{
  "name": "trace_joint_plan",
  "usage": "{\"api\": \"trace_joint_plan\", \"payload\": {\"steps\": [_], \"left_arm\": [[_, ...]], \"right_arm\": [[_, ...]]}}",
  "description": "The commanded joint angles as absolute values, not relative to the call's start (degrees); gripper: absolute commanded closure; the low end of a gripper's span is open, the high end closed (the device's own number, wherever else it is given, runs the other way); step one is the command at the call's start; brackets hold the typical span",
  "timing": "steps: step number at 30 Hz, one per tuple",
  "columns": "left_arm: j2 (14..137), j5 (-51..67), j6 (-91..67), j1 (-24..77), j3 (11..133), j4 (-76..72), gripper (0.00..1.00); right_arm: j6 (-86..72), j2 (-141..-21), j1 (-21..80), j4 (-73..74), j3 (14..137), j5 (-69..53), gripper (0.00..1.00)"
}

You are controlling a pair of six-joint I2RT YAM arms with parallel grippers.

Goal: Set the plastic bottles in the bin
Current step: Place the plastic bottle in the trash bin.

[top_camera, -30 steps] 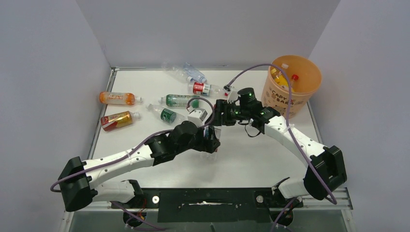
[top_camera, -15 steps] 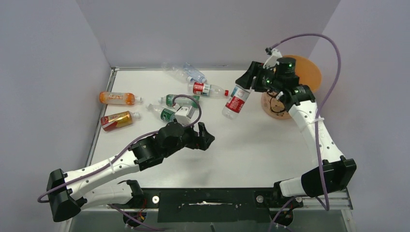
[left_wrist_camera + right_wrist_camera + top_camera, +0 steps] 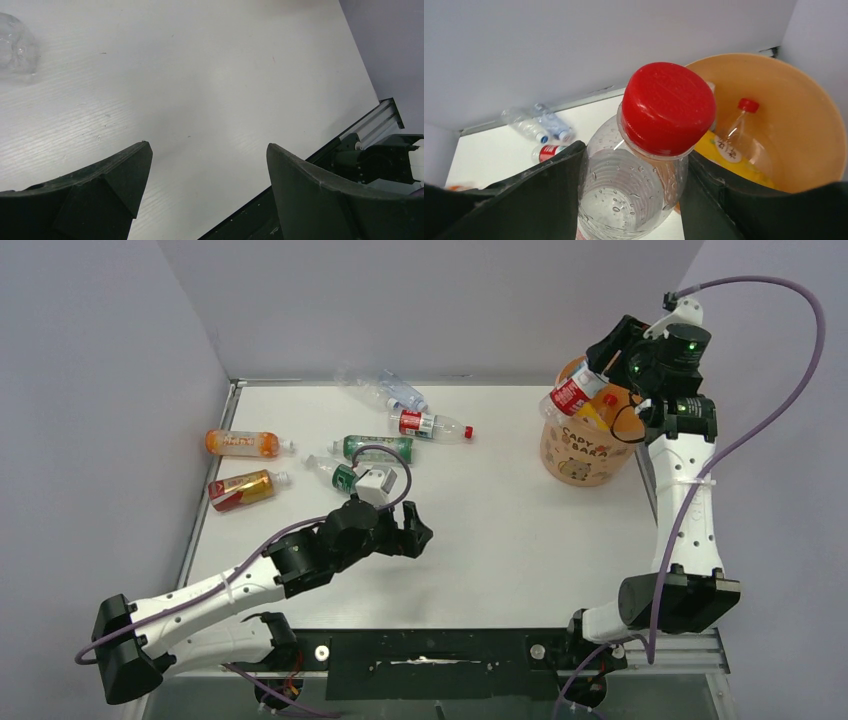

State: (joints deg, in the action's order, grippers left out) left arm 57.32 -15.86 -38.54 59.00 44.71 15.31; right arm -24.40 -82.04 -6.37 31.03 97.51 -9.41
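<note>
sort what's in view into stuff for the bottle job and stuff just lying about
For the job: bin; held red-label bottle in the right gripper; bottles inside the bin; on the table: orange bottle, red-and-yellow bottle, two green-label bottles, lying red-label bottle, blue-label pair.

Just there: purple cables; nothing else stray.

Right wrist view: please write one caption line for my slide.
Right gripper holding a red-capped clear bottle in front of the pale-orange bin, where another bottle already lies.

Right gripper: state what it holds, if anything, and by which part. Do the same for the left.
Right gripper: a clear red-capped bottle, clamped at its shoulder just below the cap. Left gripper: open, holding nothing.
</note>
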Motion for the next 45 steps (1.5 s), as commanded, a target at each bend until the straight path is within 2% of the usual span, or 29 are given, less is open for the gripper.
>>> {"api": "trace_joint_plan", "payload": {"steps": [1, 9, 17, 23, 36, 45], "left_arm": [[54.81, -16.74, -39.08, 58.47, 44.46, 14.38, 0.14], [54.38, -16.72, -39.26, 58.25, 43.8, 15.0, 0.14], [54.95, -17.29, -39.55, 57.4, 44.27, 16.09, 0.14], [57.93, -17.15, -42.75, 52.89, 46.11, 20.61, 0.14], [64.68, -18.9, -45.3, 42.29, 50.61, 24.68, 0.13], [72.93, -21.52, -46.42, 36.58, 55.12, 23.13, 0.13]], "right_arm": [[-22.01, -83.66, -8.64, 29.49, 104.44, -1.0, 0.48], [-18.95, -85.93, -11.6, 31.27, 107.03, 10.1, 0.46], [-17.93, -89.59, -13.34, 29.28, 106.7, 11.43, 0.4], [-17.14, -93.88, -13.45, 32.48, 111.19, 8.98, 0.1], [-19.24, -85.86, -12.79, 37.26, 110.09, 0.8, 0.02], [-20.98, -74.78, -1.38, 36.53, 97.29, -1.14, 0.0]]}}
